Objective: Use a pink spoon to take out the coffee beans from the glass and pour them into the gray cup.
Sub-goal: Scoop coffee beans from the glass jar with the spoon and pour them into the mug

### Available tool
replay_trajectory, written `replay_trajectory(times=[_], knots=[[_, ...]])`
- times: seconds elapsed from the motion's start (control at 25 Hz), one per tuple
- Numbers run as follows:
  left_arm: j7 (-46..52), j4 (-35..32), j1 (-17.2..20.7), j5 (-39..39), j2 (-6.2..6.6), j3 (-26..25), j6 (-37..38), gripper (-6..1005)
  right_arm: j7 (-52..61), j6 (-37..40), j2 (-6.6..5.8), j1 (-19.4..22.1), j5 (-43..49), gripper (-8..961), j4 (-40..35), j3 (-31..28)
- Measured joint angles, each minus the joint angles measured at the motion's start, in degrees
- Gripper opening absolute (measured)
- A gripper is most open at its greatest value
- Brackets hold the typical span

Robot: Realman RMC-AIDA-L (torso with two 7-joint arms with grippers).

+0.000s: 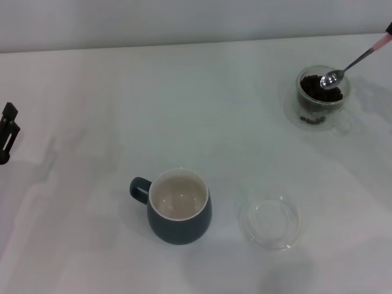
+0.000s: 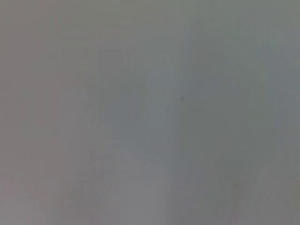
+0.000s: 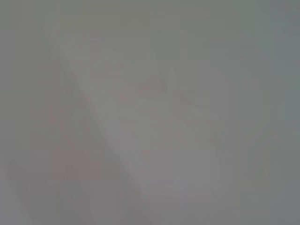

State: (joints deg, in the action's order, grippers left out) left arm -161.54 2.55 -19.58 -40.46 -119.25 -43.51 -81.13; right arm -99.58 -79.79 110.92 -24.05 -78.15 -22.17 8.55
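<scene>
The glass (image 1: 323,98) stands at the far right of the white table, holding a dark heap of coffee beans (image 1: 317,87). The pink spoon (image 1: 349,65) slants down from the upper right corner, and its shiny silver bowl hovers at the glass's mouth just above the beans, with none visible in it. Only a dark tip of my right gripper (image 1: 389,28) shows at the frame's edge, holding the spoon's pink handle end. The gray cup (image 1: 179,206) stands near the front centre, its cream inside empty and its handle pointing left. My left gripper (image 1: 7,131) sits at the far left edge, away from everything.
A shallow clear glass saucer (image 1: 270,222) lies right of the gray cup. The white table (image 1: 184,104) runs back to a pale wall. Both wrist views show only blurred pale surface.
</scene>
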Motion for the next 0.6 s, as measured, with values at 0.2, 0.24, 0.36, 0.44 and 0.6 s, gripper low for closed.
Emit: replay_trajectory(times=[0.2, 0.24, 0.36, 0.44, 0.6], knots=[[-0.21, 0.01, -0.1, 0.03, 0.05, -0.01, 0.1, 652, -4.43, 0.95, 0.67, -0.27, 0.0, 152, -0.03, 0.06], [-0.22, 0.01, -0.12, 0.03, 0.06, -0.04, 0.11, 652, -5.45, 1.38, 0.8, -0.27, 0.03, 152, -0.04, 0.06], [-0.23, 0.0, -0.17, 0.04, 0.09, -0.17, 0.1, 652, -6.84, 2.27, 1.04, -0.31, 0.35, 152, -0.07, 0.13], [-0.25, 0.01, -0.45, 0.03, 0.16, -0.26, 0.21, 652, -7.29, 2.85, 1.25, -0.35, 0.49, 152, -0.07, 0.36], [-0.26, 0.01, -0.79, 0.03, 0.16, -0.23, 0.85, 652, -8.55, 4.65, 1.85, -0.63, 0.53, 152, -0.07, 1.27]])
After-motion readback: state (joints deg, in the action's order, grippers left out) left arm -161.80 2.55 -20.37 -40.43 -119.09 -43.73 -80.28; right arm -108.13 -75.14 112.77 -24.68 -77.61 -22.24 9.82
